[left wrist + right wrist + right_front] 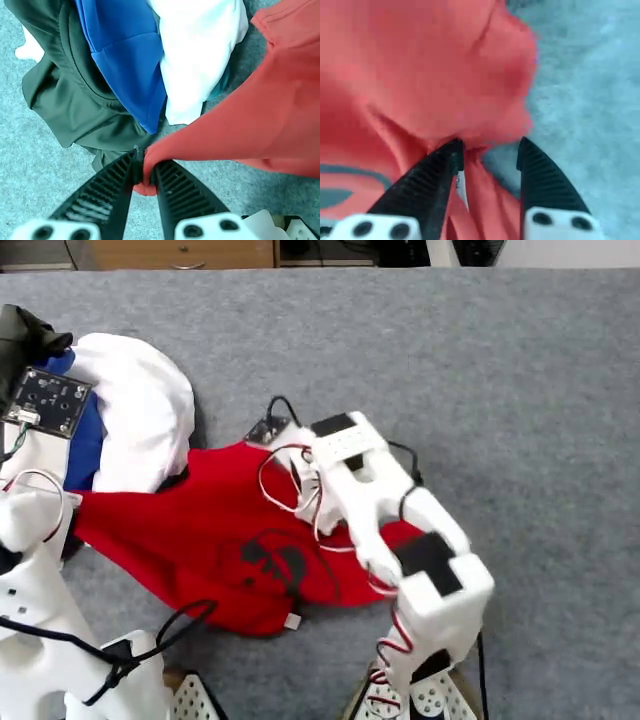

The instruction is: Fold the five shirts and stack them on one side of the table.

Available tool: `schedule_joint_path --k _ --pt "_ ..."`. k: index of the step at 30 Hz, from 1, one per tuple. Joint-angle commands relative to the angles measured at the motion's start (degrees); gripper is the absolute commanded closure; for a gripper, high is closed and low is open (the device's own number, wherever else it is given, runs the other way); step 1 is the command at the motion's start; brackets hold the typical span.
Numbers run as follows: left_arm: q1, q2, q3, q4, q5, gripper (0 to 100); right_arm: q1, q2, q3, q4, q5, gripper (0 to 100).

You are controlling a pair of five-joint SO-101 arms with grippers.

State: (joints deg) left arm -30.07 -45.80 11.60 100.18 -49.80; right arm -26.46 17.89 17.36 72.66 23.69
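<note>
High view: at the left of the desk (520,390) lies the unfolded pile (135,410); beside it the left hand (143,165) pinches a corner of the red shirt (190,530). Rightward, the right hand (490,147) is down, parted, at its edge. Flattening seems in hand; next, it should clamp there.

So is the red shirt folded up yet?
No, not folded. The red shirt lies spread out and wrinkly on the grey table, with the left gripper pinching one end.

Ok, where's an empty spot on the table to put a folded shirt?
The whole right side of the table, past the red shirt and the arm over it, is bare. The far edge is bare too. The left is crowded: white shirt, blue shirt and dark shirt heaped together.
</note>
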Motion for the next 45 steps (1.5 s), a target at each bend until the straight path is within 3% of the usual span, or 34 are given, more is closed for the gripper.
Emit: schedule_joint_path --k 1,4,9,17,20,23,30,34,37,45 --pt "-0.7 -0.5 1.3 0.6 -0.3 98 -0.1 4.0 -4.8 1.9 0.1 88.5" --pt "-0.6 -0.7 3.8 0.5 -0.3 98 1.2 3.7 -7.4 3.0 0.0 99.8" --pt "-0.7 -0.8 4.7 0.5 -0.3 98 6.5 2.6 -10.0 7.1 0.2 99.6" --pt "2.2 -0.2 11.9 0.4 -0.2 98 22.3 -11.8 -8.0 10.9 6.6 99.6" --pt "8.4 -0.8 22.9 -3.3 0.2 98 29.8 -19.6 -6.8 12.0 9.8 99.6" --pt "16.4 -0.3 28.2 -8.0 5.7 98 37.9 -27.1 -6.4 13.4 12.6 99.6" --pt "43.2 0.0 30.1 -26.6 22.6 98 54.7 -43.0 -6.1 13.5 14.6 99.6" --pt "53.6 6.5 27.6 -33.1 30.0 98 58.0 -49.9 -2.4 12.8 14.5 99.6" --pt "54.2 18.2 23.6 -33.3 31.9 98 57.8 -52.4 5.1 9.5 15.1 99.5" --pt "42.7 47.3 9.4 -28.9 31.6 98 58.2 -50.0 22.2 1.1 20.5 95.9"
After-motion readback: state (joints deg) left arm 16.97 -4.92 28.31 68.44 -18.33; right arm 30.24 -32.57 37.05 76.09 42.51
